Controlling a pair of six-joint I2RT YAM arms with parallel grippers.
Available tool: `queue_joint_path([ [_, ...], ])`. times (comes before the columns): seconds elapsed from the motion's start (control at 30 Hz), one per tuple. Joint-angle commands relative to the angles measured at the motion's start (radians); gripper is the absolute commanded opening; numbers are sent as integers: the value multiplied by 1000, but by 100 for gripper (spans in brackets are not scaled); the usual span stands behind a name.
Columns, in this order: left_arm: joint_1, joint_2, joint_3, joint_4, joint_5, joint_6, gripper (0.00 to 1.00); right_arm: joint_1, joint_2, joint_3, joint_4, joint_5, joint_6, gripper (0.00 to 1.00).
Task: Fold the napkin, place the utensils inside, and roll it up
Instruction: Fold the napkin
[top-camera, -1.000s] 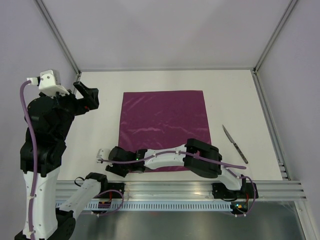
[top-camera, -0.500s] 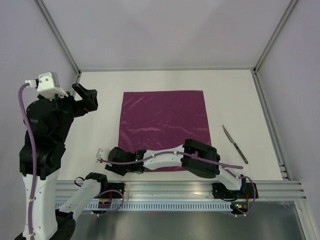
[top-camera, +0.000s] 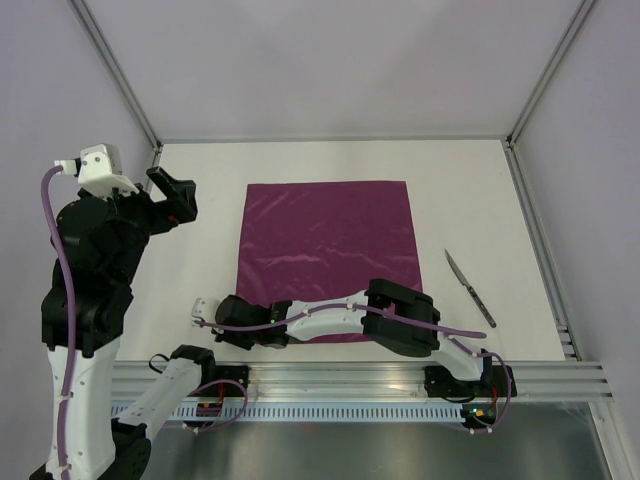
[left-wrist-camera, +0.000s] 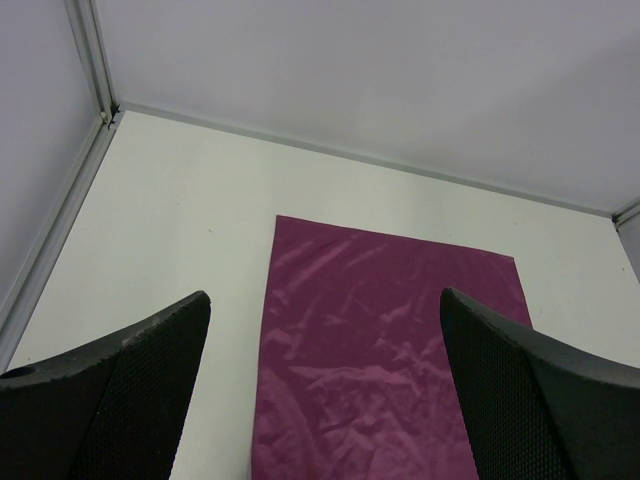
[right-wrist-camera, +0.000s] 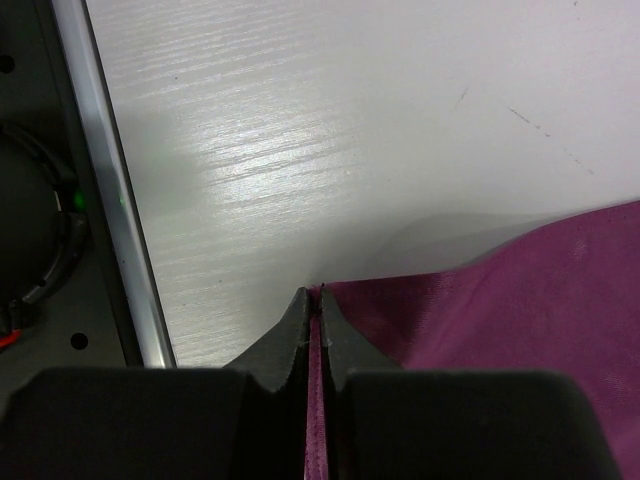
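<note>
Folding is only beginning: the right hand is pinching the near-left corner of the flat, shiny purple-magenta cloth napkin, left hand gaping wide, grey-handled silver knife lying apart.

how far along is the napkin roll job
Done: nothing yet; the napkin lies flat and unfolded. In hand: the right gripper is pinched shut on its near left corner, the left gripper open and raised aside. Left: the fold, putting the knife, lying right of the cloth, inside, and rolling.
</note>
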Motion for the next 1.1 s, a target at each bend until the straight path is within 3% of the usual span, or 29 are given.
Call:
queue_joint_path([
  [0.0, -3, -9, -3, 7, -8, -4, 100, 4, -15, 31, -50, 22, -16, 6],
  [0.63, -3, -14, -20, 21, 1, -15, 100, -5, -158, 35, -63, 43, -27, 0],
  [1.07, -3, -20, -118, 84, 31, -11, 100, -137, -247, -35, -90, 107, -70, 0],
])
